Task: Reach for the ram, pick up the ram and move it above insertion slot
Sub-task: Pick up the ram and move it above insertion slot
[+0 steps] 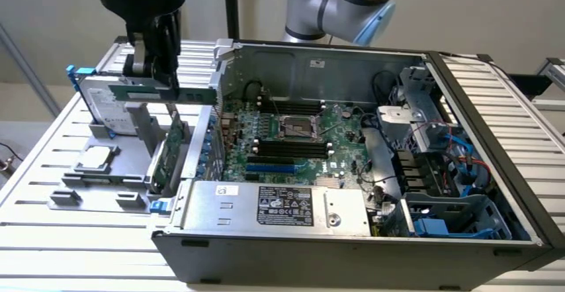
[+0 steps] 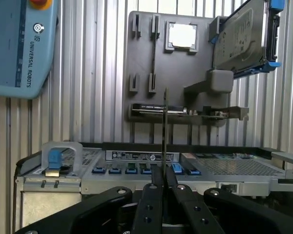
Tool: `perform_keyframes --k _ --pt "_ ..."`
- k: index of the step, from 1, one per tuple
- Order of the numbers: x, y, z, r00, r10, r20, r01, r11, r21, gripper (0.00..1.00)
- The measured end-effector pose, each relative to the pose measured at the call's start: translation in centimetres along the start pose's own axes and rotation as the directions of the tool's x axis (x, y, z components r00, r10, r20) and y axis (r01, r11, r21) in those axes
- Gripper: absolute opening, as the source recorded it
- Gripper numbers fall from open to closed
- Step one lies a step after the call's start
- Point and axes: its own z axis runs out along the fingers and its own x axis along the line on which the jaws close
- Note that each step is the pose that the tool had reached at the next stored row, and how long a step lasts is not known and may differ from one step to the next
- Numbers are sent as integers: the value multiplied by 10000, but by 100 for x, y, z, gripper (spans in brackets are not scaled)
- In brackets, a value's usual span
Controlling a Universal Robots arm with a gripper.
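Now the ram (image 1: pixel 190 95) is held pinched edge-on between the closed fingers (image 2: pixel 151 204) of the gripper (image 1: pixel 152 67), lifted above the grey holder tray (image 1: pixel 97 173), its long axis pointed toward the open computer case (image 1: pixel 353 232) at the exterior view's right.

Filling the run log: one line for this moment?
tool: shut on ram | ram: lifted above holder tray | computer case: open

Green ram (image 1: pixel 196 95), black gripper (image 1: pixel 152 73), blue-railed silver hard drive (image 1: pixel 110 110).
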Motion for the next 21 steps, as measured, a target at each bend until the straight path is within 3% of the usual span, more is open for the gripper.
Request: perform_keyframes --k 8,21 --pt "-172 -175 6 10000 1 0 -1 10000 0 14" --pt "-275 -649 -7 10000 1 0 -1 10000 0 14"
